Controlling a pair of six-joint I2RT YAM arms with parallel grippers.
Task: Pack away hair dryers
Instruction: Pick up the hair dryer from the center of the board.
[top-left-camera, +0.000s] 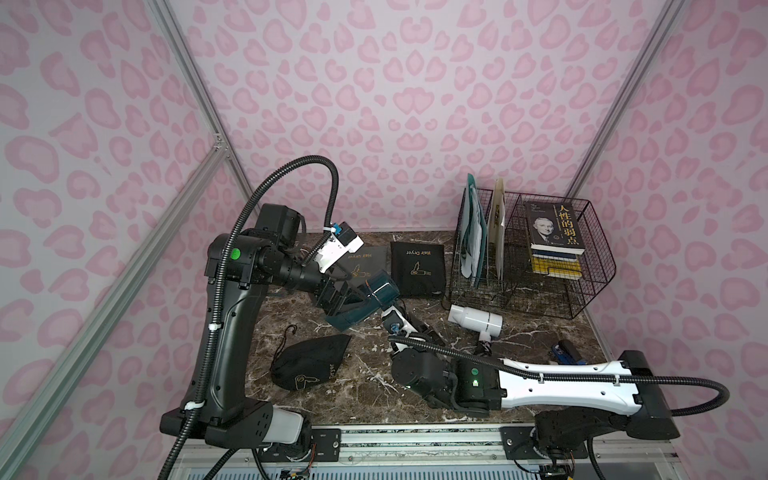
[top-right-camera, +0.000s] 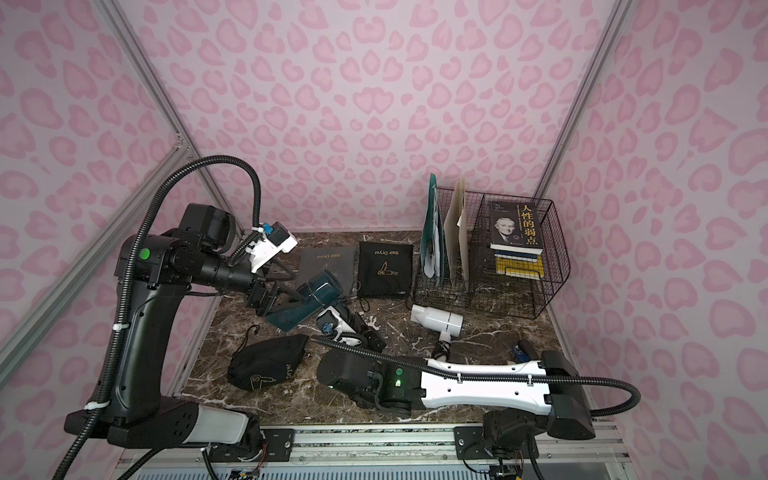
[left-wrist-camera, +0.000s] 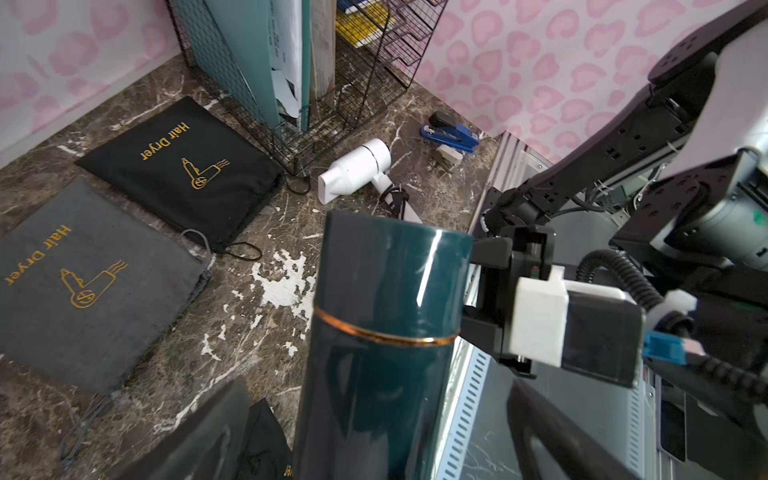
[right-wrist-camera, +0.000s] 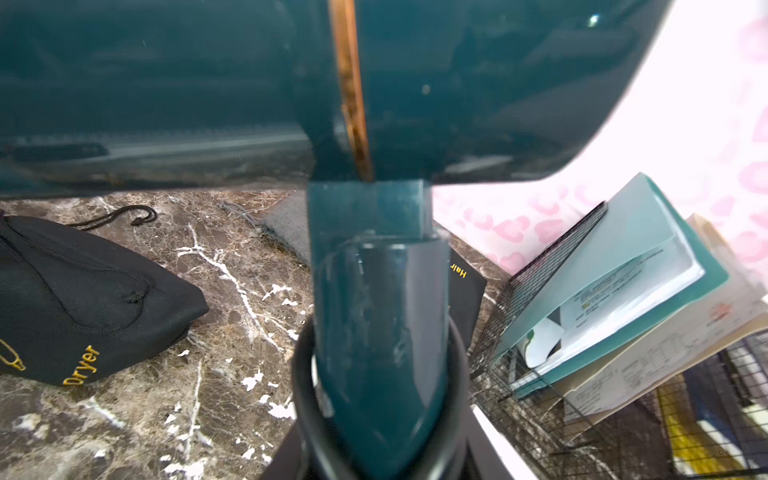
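Observation:
A dark teal hair dryer (top-left-camera: 361, 303) (top-right-camera: 307, 299) hangs above the marble table, just in front of the flat pouches. My right gripper (top-left-camera: 388, 309) (right-wrist-camera: 378, 415) is shut on its handle (right-wrist-camera: 378, 311), which has a black cord looped round it. My left gripper (top-left-camera: 345, 297) (left-wrist-camera: 378, 386) stands open round the barrel (left-wrist-camera: 382, 332), with a gap on both sides. A white hair dryer (top-left-camera: 476, 320) (left-wrist-camera: 357, 170) lies on the table in front of the wire rack.
A bulging black drawstring pouch (top-left-camera: 309, 365) lies front left. Flat grey (left-wrist-camera: 91, 282) and black (left-wrist-camera: 183, 170) "Hair Dryer" pouches lie at the back. A wire rack (top-left-camera: 519, 257) with folders and books fills the back right. A blue stapler (left-wrist-camera: 451, 133) sits at the right edge.

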